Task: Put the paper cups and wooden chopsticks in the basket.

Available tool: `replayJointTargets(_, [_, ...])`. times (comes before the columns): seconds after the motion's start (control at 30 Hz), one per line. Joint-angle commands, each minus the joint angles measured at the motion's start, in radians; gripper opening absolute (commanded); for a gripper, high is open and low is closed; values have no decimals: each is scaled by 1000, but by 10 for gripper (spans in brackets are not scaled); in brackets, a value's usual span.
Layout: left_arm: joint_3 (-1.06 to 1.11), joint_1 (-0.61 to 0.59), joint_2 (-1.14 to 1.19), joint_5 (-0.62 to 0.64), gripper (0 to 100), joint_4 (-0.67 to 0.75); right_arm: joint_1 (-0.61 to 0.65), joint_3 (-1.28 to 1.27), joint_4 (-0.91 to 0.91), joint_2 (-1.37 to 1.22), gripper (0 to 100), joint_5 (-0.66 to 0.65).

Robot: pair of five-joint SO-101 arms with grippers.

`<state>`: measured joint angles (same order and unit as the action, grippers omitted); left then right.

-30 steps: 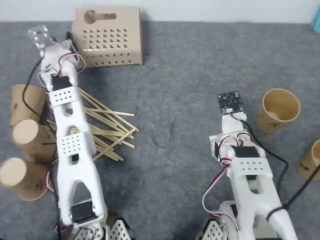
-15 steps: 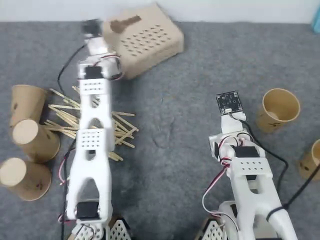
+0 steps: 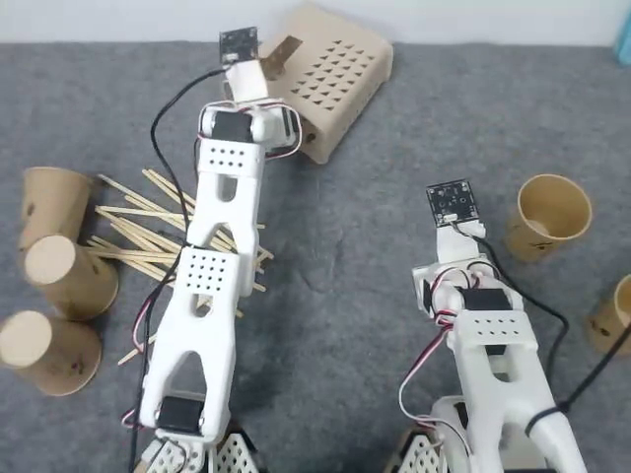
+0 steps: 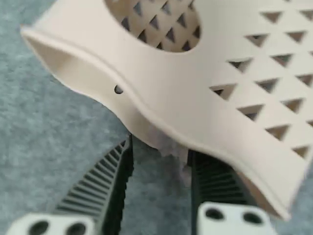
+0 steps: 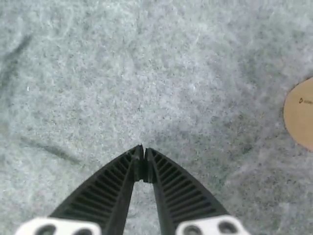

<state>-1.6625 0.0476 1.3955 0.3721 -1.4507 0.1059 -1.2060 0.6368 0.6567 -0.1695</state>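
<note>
Five paper cups [image 3: 69, 276] sit outside the basket [image 3: 340, 74] in the high view: three bunched at the left edge of the grey counter [image 3: 345, 256], two well apart from them on the right, one of these an upright cup [image 3: 547, 215] with its mouth open. The wooden chopsticks [image 3: 148, 241] lie fanned in a loose heap just beside the three cups, their long axes running mostly across the counter and passing under the left arm [image 3: 222, 197]. That arm is stretched to the far edge, where the basket rests askew with a perforated face up. The right arm [image 3: 493, 345] is drawn back near its base, between the heap and the upright cup. In the left wrist view the left hand [image 4: 159, 152] is released, jaws standing apart, and the basket's pale rim [image 4: 205, 93] lies straight ahead across the tips, one finger partly tucked beneath it. Nothing is pinched. In the right wrist view the right hand [image 5: 143, 152] is clenched on nothing, its tips meeting above bare counter, with a cup's edge [image 5: 301, 115] off to one side. By my reading the left arm is nearer the basket, sticks and three cups, while the right is nearer the other two.
</note>
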Motion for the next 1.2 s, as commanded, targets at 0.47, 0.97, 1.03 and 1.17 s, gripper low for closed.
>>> replayJointTargets(0.47, [-19,138,-270,11,177,-112,-15,6,-22,30,8,-51])
replayJointTargets(0.97, [-8,40,-491,-133,144,-313,-15,6,-22,33,8,-52])
replayJointTargets(1.03, [-2,20,-529,-167,117,-313,-15,6,-22,33,8,-64])
replayJointTargets(1.17, [81,-25,-608,-181,90,-315,-13,6,-24,31,8,-86])
